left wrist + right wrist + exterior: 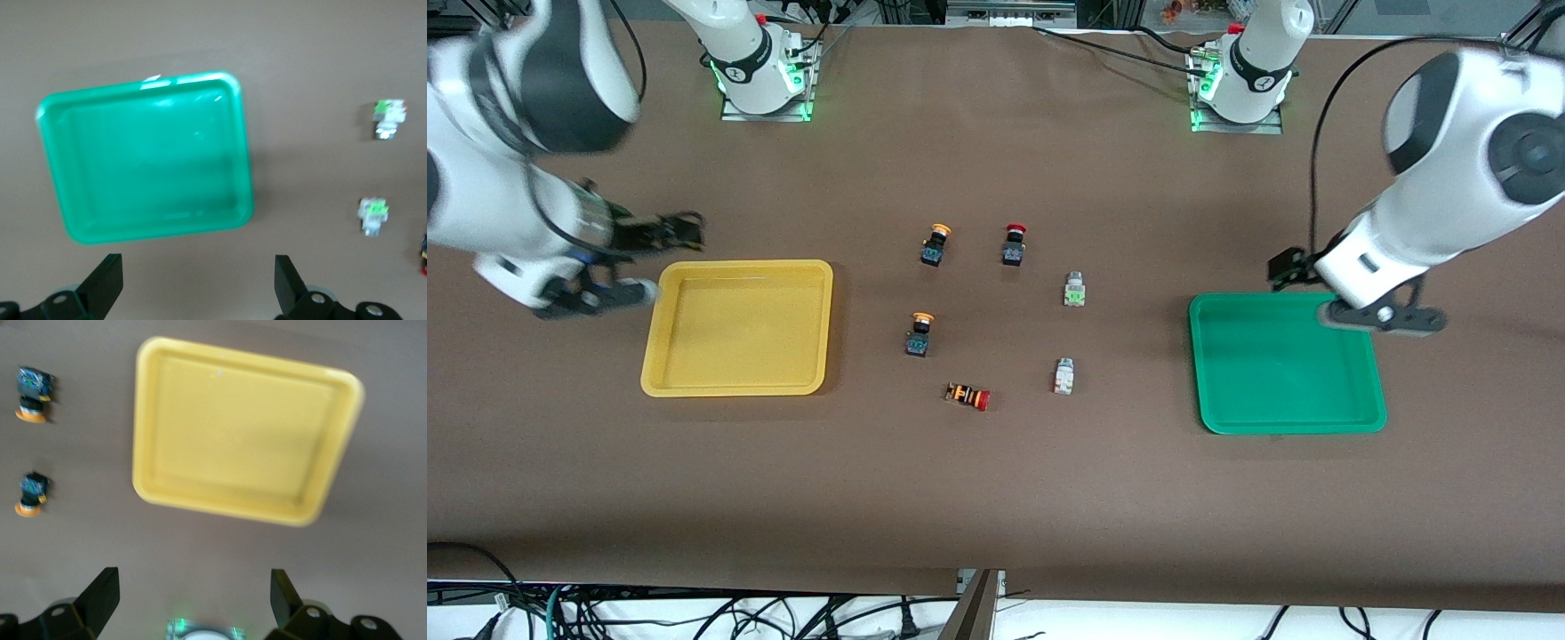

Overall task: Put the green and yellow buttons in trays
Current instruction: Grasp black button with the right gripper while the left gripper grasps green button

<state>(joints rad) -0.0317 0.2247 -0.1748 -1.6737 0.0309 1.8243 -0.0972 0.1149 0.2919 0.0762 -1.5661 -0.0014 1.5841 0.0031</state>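
While spread wide, left gripper (193,293) over table beside green tray (1369,418), right gripper (190,607) likewise wide beside yellow tray (738,387). Between trays, well apart from both grippers: yellow buttons (935,244), green buttons (1074,290).

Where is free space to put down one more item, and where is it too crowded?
Both the yellow tray and the green tray hold nothing. Bare table lies nearer the camera than the trays. It is crowded between the trays, where six buttons sit. The left tool and right tool are open.
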